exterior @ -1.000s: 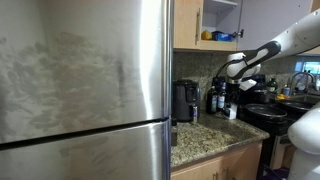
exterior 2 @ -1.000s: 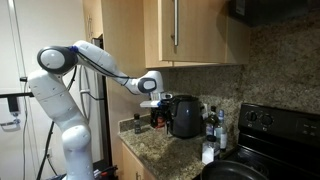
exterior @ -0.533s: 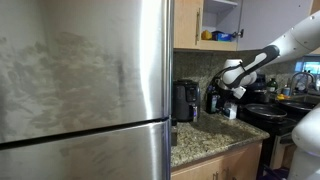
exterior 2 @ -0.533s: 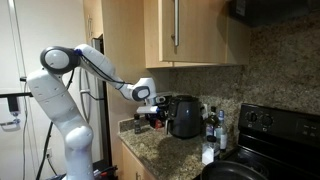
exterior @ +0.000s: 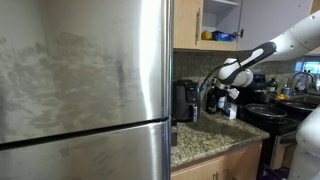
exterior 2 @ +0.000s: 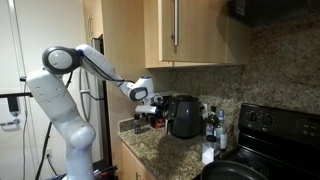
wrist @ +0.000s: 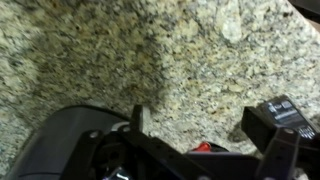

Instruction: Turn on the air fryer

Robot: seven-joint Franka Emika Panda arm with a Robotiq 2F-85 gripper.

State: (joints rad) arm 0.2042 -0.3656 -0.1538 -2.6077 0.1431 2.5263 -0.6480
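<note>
The air fryer [exterior: 184, 100] is a tall black box standing on the speckled granite counter [exterior: 205, 138] against the wall; it also shows in an exterior view [exterior 2: 185, 115]. My gripper [exterior: 214, 96] hangs well above the counter, close beside the fryer and apart from it, and shows in both exterior views [exterior 2: 150, 112]. In the wrist view my gripper [wrist: 205, 115] is open, with granite [wrist: 180, 50] and something red between the fingers [wrist: 138, 118]. A small red spot [wrist: 200, 147] shows by the gripper body. A dark rounded shape fills the lower left of the wrist view; I cannot tell what it is.
A big steel fridge [exterior: 85, 90] fills the near side. Several dark bottles [exterior 2: 210, 125] stand past the fryer. A black stove [exterior 2: 275, 125] with a wide black pot [exterior 2: 235, 170] sits beyond them. Wooden cabinets [exterior 2: 190, 30] hang overhead.
My arm has moved mostly level and the gripper has dropped only a little, still well above the counter. The fryer has not moved.
</note>
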